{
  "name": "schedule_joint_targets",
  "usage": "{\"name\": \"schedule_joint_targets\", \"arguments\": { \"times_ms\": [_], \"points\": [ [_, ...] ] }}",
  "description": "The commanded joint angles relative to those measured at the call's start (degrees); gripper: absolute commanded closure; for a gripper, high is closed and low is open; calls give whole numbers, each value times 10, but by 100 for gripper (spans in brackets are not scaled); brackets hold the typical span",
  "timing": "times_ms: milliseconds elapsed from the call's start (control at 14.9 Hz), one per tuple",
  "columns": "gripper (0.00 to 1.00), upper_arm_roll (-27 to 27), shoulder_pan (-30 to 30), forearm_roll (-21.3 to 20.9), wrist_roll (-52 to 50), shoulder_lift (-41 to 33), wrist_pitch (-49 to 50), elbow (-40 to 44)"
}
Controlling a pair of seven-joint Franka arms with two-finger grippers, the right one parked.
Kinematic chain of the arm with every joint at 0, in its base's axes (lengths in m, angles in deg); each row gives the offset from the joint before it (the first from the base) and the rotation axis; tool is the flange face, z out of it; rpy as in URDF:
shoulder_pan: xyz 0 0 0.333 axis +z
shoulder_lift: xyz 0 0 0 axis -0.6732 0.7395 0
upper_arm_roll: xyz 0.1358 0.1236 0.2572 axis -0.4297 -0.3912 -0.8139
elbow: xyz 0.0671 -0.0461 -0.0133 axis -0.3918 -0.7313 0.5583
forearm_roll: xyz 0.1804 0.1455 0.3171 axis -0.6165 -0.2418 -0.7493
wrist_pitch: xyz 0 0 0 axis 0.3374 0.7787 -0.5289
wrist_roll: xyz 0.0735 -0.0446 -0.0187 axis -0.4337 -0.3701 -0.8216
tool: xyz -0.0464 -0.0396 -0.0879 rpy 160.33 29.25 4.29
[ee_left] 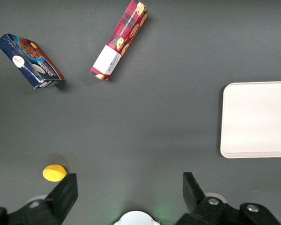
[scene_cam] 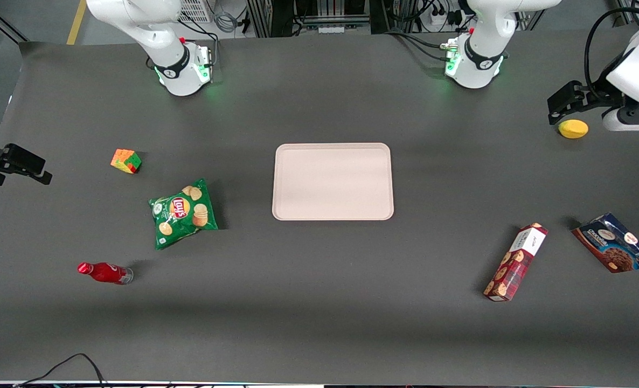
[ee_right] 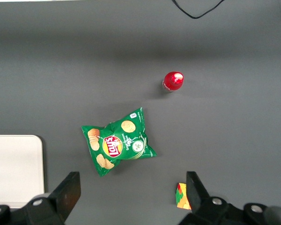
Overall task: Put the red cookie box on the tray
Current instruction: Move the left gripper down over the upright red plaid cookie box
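Front view: fingers (scene_cam: 559, 110) sit high over the working arm's end of the table, just beside a yellow lemon-like object (scene_cam: 573, 129). In the wrist view the two fingers (ee_left: 68, 190) stand spread wide with nothing between them — empty.

Box (scene_cam: 515, 262) lies flat on the table (scene_cam: 319, 302), nearer the front camera than the fingers and well apart from them. Blue box (scene_cam: 613, 242) lies beside it, toward the working arm's end, with a clear gap between the two. In the wrist view the box (ee_left: 119, 40) is out ahead of the fingers, and its long axis runs diagonal to the line between the fingertips; the white end is the end closer to them, the plaid end points away.

That diagonal is what the reach turns on, in my judgement: the wrist needs to rotate so the fingers close across the narrow width, not along the length. Current spread looks enough for that width, though I can't be sure from here.

Tray (scene_cam: 333, 181) is mid-table, bare, nothing on it; it also shows in the wrist view (ee_left: 257, 119), off to one side of the fingers. Task looks not started — box untouched, all of the carry still to do.

Table is a flat dark mat, open room all round the box. Chips bag (scene_cam: 183, 213), cube (scene_cam: 126, 160) and red bottle (scene_cam: 104, 272) lie toward the parked arm's end, off the path.
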Motion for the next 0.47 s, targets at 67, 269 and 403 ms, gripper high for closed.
{"name": "schedule_joint_targets", "arguments": {
  "times_ms": [67, 269, 403],
  "points": [
    [0, -3, -6, 4, 6, -2, -5, -3],
    [0, -3, -7, 4, 6, 2, -13, -3],
    [0, -3, -6, 3, 8, 16, -27, -2]
  ]
}}
